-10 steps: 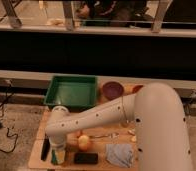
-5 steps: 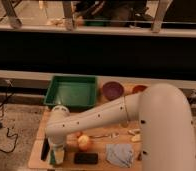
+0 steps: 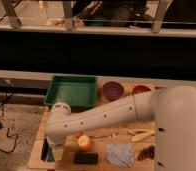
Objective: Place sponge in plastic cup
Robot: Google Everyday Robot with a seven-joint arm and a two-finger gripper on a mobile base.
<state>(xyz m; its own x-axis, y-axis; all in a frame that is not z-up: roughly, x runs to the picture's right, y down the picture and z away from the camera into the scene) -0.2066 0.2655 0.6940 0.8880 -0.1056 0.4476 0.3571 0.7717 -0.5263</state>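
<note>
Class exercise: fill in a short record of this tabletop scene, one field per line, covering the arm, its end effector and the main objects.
arm: white jointed arm reaching across the wooden table to its left front edge
end effector: low at the table's left front corner, mostly hidden
tray: green rectangular plastic tray, back left
bowls: dark maroon round bowl; red bowl
fruit: orange round fruit
block: black rectangular block
cloth: pale blue folded cloth

gripper (image 3: 52, 149): jaws hidden behind arm | sponge (image 3: 51, 154): mostly hidden | plastic cup: unseen
</note>
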